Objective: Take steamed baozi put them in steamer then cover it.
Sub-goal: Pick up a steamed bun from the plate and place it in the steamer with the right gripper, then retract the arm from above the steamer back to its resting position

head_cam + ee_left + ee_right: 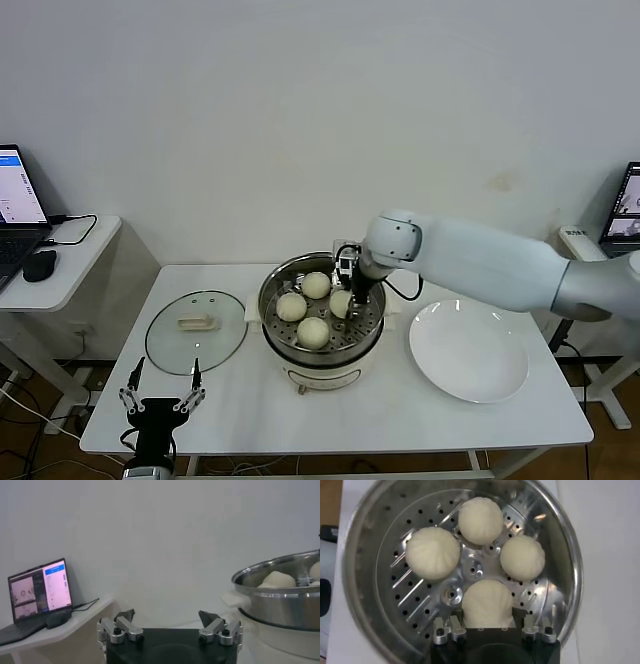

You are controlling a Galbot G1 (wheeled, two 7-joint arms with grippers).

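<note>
You are in a robot test lab: a bare white wall (300,100), a white bench (330,420), and open laptops (18,200) on side desks (70,270) flanking it.

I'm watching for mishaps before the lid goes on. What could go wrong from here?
1. The right hand is shut on the fourth baozi down inside the steamer; lifting before it lets go could pull the bun back out.
2. The other three buns sit close around it, so opening or withdrawing could nudge a neighbour.
3. The cover lies flat beside the pot; the open left hand might slip on its low handle.
</note>
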